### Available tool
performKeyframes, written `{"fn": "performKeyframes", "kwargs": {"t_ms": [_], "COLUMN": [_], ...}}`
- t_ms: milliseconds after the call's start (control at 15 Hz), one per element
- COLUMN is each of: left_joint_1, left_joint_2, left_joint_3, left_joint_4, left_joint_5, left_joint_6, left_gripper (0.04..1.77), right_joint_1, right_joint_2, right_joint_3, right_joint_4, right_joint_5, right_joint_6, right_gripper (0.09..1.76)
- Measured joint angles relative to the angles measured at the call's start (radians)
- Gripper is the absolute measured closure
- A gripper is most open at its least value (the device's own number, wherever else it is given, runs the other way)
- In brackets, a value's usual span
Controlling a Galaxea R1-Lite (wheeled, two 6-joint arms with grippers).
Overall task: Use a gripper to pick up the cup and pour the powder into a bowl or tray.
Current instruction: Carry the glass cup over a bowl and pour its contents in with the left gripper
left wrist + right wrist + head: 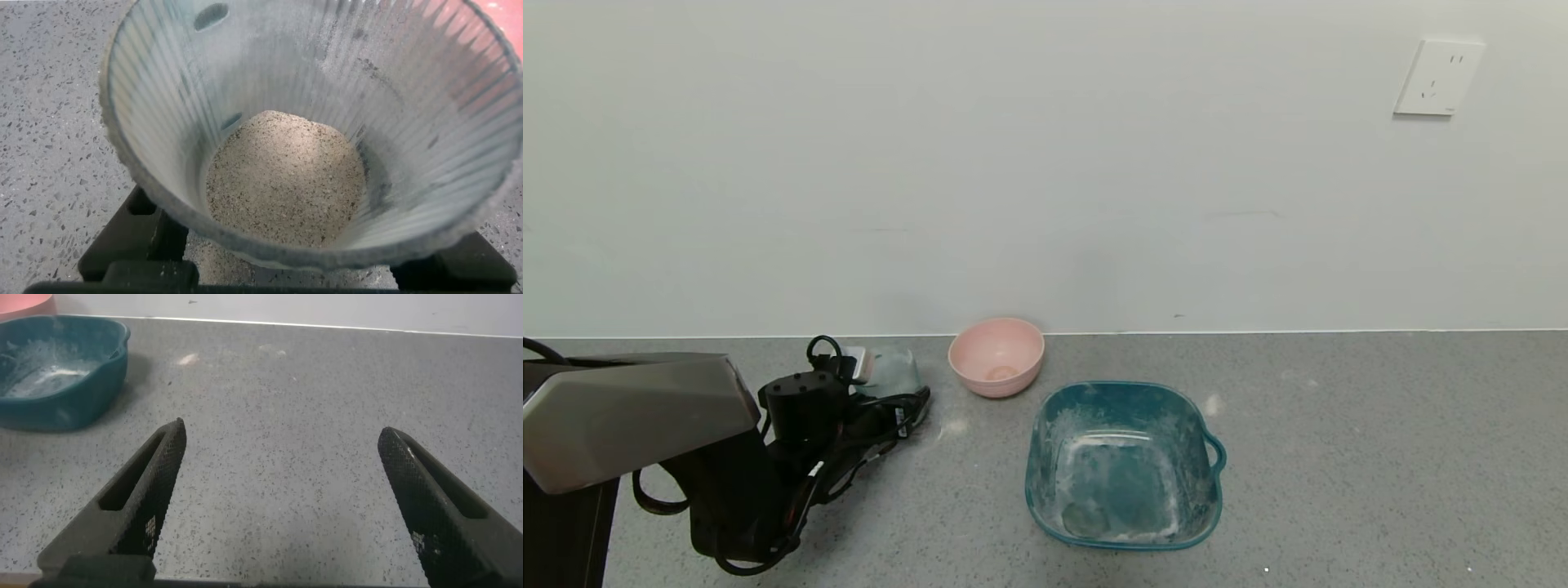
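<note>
Now the left gripper [894,408] is at the cup [310,131] of powder [282,180]; whether the cup is gripped cannot be told. Next likely comes lifting it to the teal basin [1045,425]. The right gripper [282,498] idles, jaws wide.

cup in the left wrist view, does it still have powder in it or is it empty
Not empty. The ribbed cup holds a mound of beige powder covering its bottom.

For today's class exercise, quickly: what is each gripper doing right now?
Left gripper: at the cup of powder; grip cannot be told.
Right gripper: open, holding nothing.
</note>
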Motion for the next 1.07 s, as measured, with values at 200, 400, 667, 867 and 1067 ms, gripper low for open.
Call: {"fn": "performKeyframes", "kwargs": {"t_ms": [200, 400, 667, 867, 1067], "left_joint_1": [0.0, 0.0, 0.006, 0.005, -0.002], "left_joint_2": [-0.004, -0.024, -0.111, -0.219, -0.307], "left_joint_3": [0.002, 0.004, -0.015, -0.071, -0.137], "left_joint_4": [0.003, 0.018, 0.151, 0.321, 0.452], "left_joint_5": [0.0, 0.003, 0.004, 0.004, 0.005], "left_joint_6": [0.0, 0.001, 0.004, 0.007, 0.019], "left_gripper": [0.5, 0.5, 0.5, 0.51, 0.51], "right_joint_1": [0.0, 0.0, 0.0, 0.0, 0.0], "right_joint_2": [0.0, 0.0, 0.0, 0.0, 0.0], "right_joint_3": [0.0, 0.0, 0.0, 0.0, 0.0], "right_joint_4": [0.0, 0.0, 0.0, 0.0, 0.0], "right_joint_5": [0.0, 0.0, 0.0, 0.0, 0.0], "right_joint_6": [0.0, 0.0, 0.0, 0.0, 0.0], "right_gripper": [0.14, 0.14, 0.14, 0.14, 0.14]}}
